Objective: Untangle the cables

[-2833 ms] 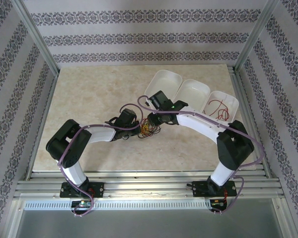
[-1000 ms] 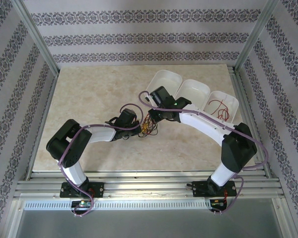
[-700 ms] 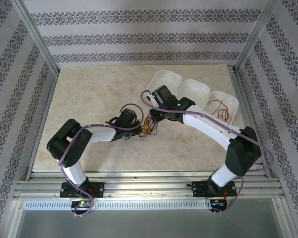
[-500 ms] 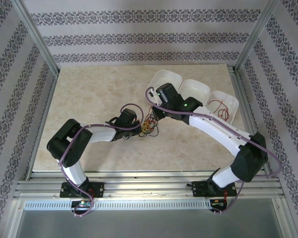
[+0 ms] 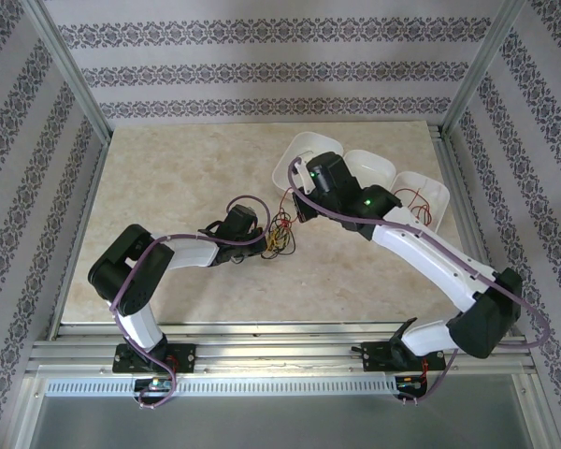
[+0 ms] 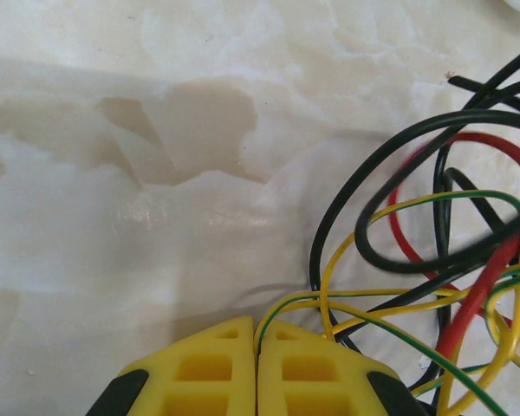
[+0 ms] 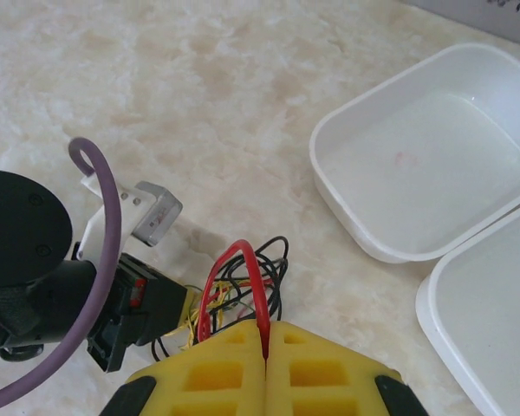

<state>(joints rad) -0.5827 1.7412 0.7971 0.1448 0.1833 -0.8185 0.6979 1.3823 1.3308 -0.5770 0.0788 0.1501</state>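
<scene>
1. Top view: the right arm [image 5: 421,253] hides parts of the three white trays [image 5: 304,150]. The tray most to the right holds one red wire [image 5: 414,201]. The tangle of cables [image 5: 280,236] lies on the desk [image 5: 168,187] between the left claw [image 5: 259,240] and the right claw [image 5: 296,213]. The strands are too small to count here.
2. Left wrist view: the left claw [image 6: 258,334] is pressed together on one yellow cable [image 6: 399,299]. Loops of black cable [image 6: 373,199] and red cable [image 6: 490,282] cross it, and the right edge cuts them off.
3. Right wrist view: the right claw [image 7: 266,334] is clamped on the red cable, which stands up as one loop. The loop partly hides the tangle behind it. Two trays are seen, and the frame cuts off the nearer one.
</scene>
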